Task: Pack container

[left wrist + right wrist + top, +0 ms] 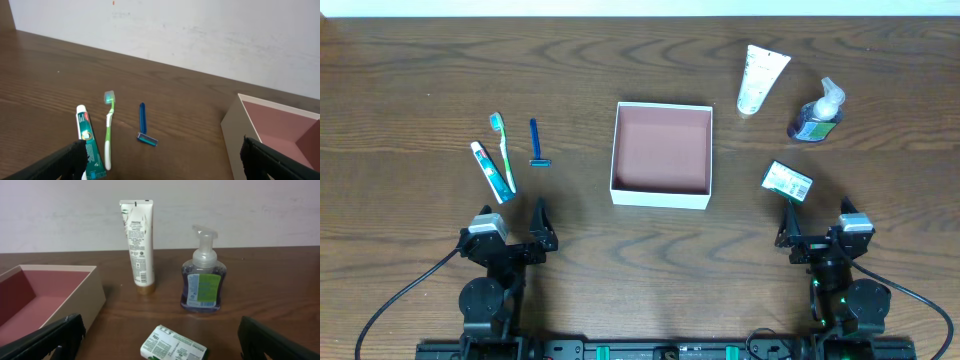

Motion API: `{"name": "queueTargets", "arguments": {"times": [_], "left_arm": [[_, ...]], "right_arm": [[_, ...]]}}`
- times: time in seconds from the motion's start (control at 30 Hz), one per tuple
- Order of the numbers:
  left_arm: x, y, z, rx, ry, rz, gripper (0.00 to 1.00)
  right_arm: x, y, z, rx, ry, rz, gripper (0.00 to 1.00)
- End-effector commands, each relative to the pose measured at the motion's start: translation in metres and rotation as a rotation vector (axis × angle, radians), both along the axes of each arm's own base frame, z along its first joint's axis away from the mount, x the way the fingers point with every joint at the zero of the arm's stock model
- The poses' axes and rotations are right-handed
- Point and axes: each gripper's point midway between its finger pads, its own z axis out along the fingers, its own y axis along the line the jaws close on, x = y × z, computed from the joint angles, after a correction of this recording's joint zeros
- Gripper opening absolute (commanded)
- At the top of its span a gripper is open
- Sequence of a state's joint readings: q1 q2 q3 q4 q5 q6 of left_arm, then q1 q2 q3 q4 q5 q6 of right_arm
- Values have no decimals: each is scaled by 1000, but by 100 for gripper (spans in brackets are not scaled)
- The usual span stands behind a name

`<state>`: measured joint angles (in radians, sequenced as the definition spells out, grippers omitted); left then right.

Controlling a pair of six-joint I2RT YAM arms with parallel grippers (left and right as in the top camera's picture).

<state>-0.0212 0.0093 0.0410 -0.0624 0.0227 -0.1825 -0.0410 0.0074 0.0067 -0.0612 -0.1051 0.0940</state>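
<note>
The container (661, 196), a shallow white box with a pinkish-brown inside, sits empty mid-table; its wall (235, 132) shows in the left wrist view and its wall (75, 302) in the right wrist view. Left of it lie a toothpaste tube (492, 171) (87, 142), a green toothbrush (504, 149) (108, 130) and a blue razor (536, 143) (144, 126). Right of it are a white tube (760, 78) (138, 242), a purple soap pump bottle (816, 113) (201, 282) and a wrapped soap bar (787, 181) (174, 345). My left gripper (516, 222) (162, 162) and right gripper (817, 220) (160, 340) stand open near the front edge, holding nothing.
The dark wooden table (410, 90) runs back to a white wall (200, 30). Cables (405, 290) trail from both grippers at the front edge.
</note>
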Motion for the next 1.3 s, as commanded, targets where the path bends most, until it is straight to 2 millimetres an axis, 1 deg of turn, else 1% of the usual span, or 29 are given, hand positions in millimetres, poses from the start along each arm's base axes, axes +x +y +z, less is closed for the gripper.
{"name": "queueTargets", "arguments": {"times": [0.0,0.5,0.63,0.83,0.9,0.97,1.03,1.1,1.27], "left_arm": [[1,2,-20,15,48,10,98],[1,2,-20,15,48,10,98],[1,2,-20,15,48,10,98],[1,2,-20,15,48,10,98],[1,2,-20,15,48,10,98],[1,2,-20,15,48,10,98],[1,2,-20,15,48,10,98],[1,2,-20,15,48,10,98],[1,2,-20,15,48,10,98]], "right_arm": [[0,-1,-1,3,5,2,99],[0,0,-1,3,4,2,99],[0,-7,-1,1,4,-36,99],[0,-7,0,15,0,-36,99],[0,-5,0,66,2,-25,99],[0,5,0,91,4,29,99],[-2,16,6,97,-11,94,99],[-4,22,14,97,-19,132,99],[-3,24,39,79,3,140,99]]}}
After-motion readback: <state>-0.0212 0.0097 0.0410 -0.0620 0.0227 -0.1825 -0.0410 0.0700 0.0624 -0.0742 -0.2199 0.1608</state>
